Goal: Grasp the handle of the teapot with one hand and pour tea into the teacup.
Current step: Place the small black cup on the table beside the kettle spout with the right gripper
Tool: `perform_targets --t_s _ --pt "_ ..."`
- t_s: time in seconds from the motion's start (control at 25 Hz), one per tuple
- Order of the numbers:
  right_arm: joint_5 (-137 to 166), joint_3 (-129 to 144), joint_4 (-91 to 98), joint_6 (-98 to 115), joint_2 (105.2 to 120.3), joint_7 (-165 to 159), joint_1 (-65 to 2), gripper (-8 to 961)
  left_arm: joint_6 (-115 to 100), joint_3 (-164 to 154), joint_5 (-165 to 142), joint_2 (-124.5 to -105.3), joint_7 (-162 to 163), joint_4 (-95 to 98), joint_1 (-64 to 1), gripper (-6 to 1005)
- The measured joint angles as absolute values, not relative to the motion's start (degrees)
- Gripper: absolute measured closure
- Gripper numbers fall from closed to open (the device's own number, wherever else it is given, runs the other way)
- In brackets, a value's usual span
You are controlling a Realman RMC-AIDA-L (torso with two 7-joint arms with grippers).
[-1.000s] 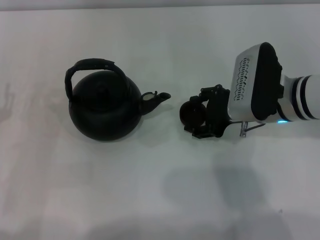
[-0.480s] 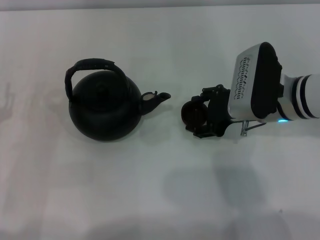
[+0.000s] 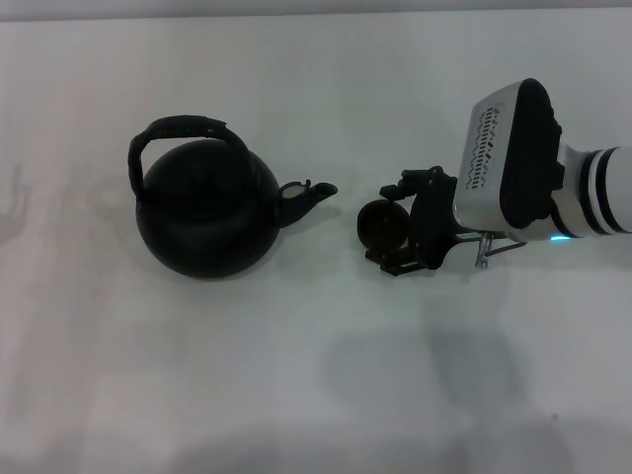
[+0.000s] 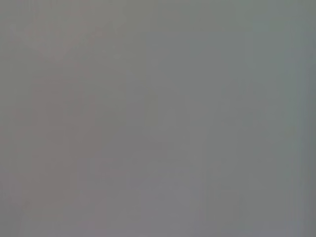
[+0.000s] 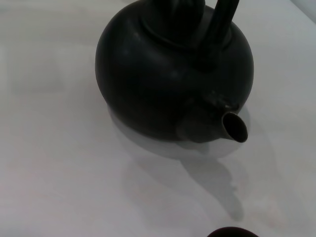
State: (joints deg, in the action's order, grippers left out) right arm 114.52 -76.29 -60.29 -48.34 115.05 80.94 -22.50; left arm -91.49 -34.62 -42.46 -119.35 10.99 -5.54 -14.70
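The matte-black teapot (image 3: pixel 205 212) stands left of centre on the white table, spout (image 3: pixel 308 196) pointing at the teacup. Its arched handle (image 3: pixel 183 126) stands upright over the lid. The small dark teacup (image 3: pixel 380 225) sits just right of the spout. My right gripper (image 3: pixel 397 227) reaches in from the right, its black fingers (image 3: pixel 415 186) straddling the cup with small gaps, open. The right wrist view shows the teapot (image 5: pixel 168 74), its spout (image 5: pixel 233 126), part of the handle (image 5: pixel 223 19) and the cup's rim (image 5: pixel 231 232). The left gripper is out of view.
The white table (image 3: pixel 316 395) stretches around both objects. The right arm's silver-grey wrist housing (image 3: pixel 504 163) hovers above the table at the right. The left wrist view shows only plain grey.
The right arm has shifted slightly to the right. The teacup and teapot have stayed in place.
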Motion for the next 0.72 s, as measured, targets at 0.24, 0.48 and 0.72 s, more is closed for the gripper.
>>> perform_targets --t_s 0.24,0.48,0.72 --pt "114.34 -76.35 -60.21 -48.59 115.03 80.93 -22.5 114 -91.58 -34.62 -42.51 -119.4 10.98 -5.54 -14.5 317" --pt "113.12 -78.97 -60.39 -51.19 114.95 81.27 -22.5 94 -91.59 -34.62 -42.54 -119.44 10.99 -5.53 -14.33 317" --pt "112.24 -83.32 -60.94 -54.87 114.96 82.03 -22.42 95 -91.59 -34.62 -43.02 -119.45 10.99 -5.54 -14.21 318"
